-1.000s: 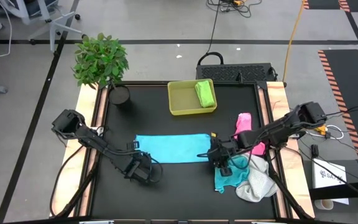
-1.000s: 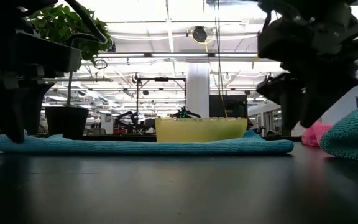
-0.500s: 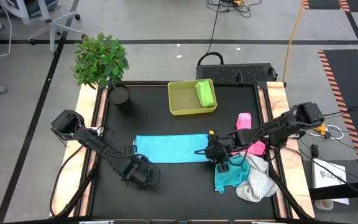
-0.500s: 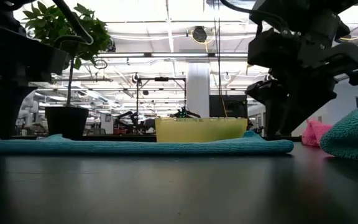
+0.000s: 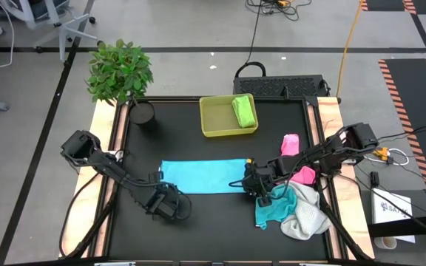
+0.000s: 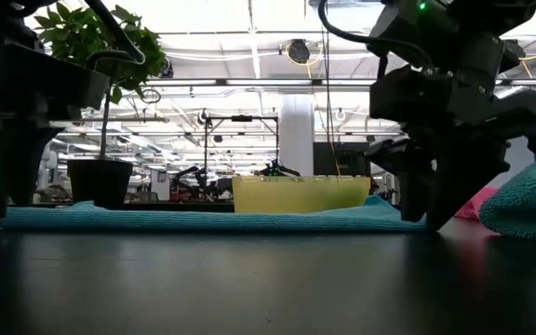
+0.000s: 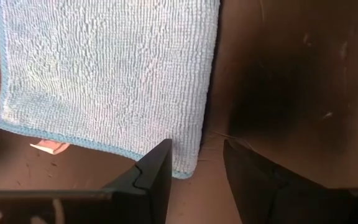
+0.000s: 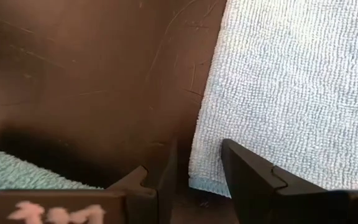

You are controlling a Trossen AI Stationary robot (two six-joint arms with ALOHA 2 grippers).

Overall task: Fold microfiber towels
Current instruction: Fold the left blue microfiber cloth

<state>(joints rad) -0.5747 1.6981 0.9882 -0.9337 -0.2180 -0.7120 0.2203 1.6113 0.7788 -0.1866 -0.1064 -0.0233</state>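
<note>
Two dark robot arms work over a light blue towel (image 5: 204, 176) lying flat and folded into a long strip across the middle of a black table (image 5: 220, 151), seen from overhead. The left gripper (image 5: 167, 201) sits low at the strip's near left corner; its wrist camera shows the two fingers (image 7: 157, 168) spread apart, one over the towel's corner edge and the other over bare tabletop just beside it. The right gripper (image 5: 259, 185) is down at the strip's right end, its fingers (image 8: 244, 165) likewise parted, straddling the towel's edge without pinching it.

A small pale tag lies at the towel's hem in the left wrist view; nothing on it can be read.

Behind the strip, a yellow-green tray (image 5: 217, 122) holds a folded lime green towel (image 5: 244, 111) against its right side. To the right of the strip, a pink towel (image 5: 299, 159) lies partly under the right arm, and a teal towel (image 5: 271, 210) is crumpled together with a white towel (image 5: 305, 219) near the front right corner.

A potted plant (image 5: 121, 72) stands at the table's back left corner. Off the table's right edge lies a white sheet (image 5: 395, 207) with dark printing too small to read.

From table height, the right gripper (image 6: 431, 200) stands at the strip's end, with the tray (image 6: 301, 194) beyond.
</note>
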